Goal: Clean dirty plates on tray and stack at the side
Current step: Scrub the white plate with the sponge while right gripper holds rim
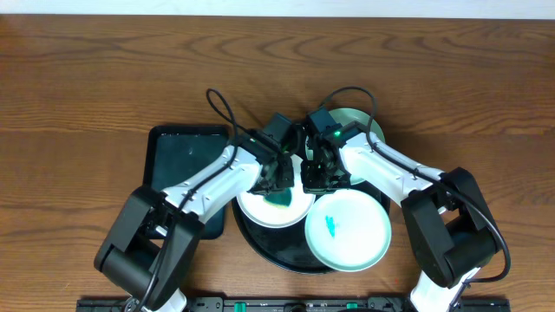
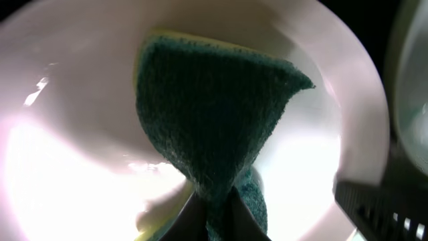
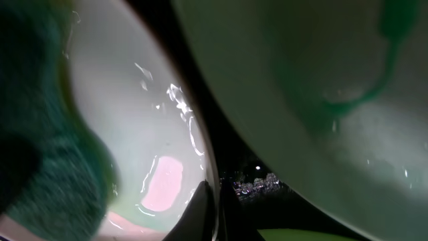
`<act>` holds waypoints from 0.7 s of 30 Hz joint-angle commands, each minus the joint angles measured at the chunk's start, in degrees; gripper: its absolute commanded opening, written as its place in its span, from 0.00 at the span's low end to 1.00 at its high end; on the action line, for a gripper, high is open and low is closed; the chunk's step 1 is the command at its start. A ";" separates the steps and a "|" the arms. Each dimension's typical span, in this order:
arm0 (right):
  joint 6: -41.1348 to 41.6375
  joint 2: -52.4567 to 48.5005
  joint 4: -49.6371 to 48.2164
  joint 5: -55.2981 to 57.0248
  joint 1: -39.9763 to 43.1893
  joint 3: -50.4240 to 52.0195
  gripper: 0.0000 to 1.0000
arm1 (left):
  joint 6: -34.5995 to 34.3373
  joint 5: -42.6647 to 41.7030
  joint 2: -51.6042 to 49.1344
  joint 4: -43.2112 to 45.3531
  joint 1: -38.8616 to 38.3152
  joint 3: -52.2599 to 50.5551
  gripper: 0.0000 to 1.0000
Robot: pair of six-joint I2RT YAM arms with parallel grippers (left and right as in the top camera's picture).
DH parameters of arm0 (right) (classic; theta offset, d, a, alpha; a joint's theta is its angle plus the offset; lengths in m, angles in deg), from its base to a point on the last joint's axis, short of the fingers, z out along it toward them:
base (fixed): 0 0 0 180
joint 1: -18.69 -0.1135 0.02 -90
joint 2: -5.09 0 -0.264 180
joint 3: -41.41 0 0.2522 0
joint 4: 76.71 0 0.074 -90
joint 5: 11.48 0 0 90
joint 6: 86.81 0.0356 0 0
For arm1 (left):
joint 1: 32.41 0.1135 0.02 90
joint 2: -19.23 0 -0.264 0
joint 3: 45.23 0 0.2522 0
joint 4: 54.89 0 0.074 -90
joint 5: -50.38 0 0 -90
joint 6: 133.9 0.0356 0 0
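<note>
On the black round tray [image 1: 279, 253] lie a white plate [image 1: 258, 211], a mint plate [image 1: 355, 236] with a teal smear, and another mint plate [image 1: 358, 120] at the back, partly under the right arm. My left gripper [image 1: 279, 185] is shut on a dark green sponge [image 1: 279, 198], which presses on the white plate. The left wrist view shows the sponge [image 2: 214, 100] spread over the white plate [image 2: 67, 167], pinched by the left gripper [image 2: 217, 215]. My right gripper [image 3: 217, 207] is shut on the white plate's rim [image 3: 200, 144], with the smeared mint plate [image 3: 301, 87] beside it.
A dark-green rectangular tray [image 1: 178, 154] lies left of the round tray, under the left arm. Bare wood tabletop [image 1: 95, 78] spreads to the back and both sides. The two arms meet closely over the round tray's middle.
</note>
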 commanded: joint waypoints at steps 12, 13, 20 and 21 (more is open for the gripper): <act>-1.25 -0.07 0.61 0.68 -0.17 0.31 0.01 | 0.26 -14.25 -1.86 -2.69 -6.38 0.66 0.07; -1.25 -0.07 0.61 0.68 -0.17 0.31 0.01 | 0.20 -14.47 -1.86 -2.67 -6.36 0.66 0.07; -1.27 -0.07 0.76 0.68 -0.17 0.31 0.01 | 1.25 -16.94 -1.70 1.05 -5.22 0.66 0.08; -1.27 -0.07 0.81 0.68 -0.17 0.31 0.01 | 1.22 -16.92 -1.70 1.62 -4.92 0.66 0.07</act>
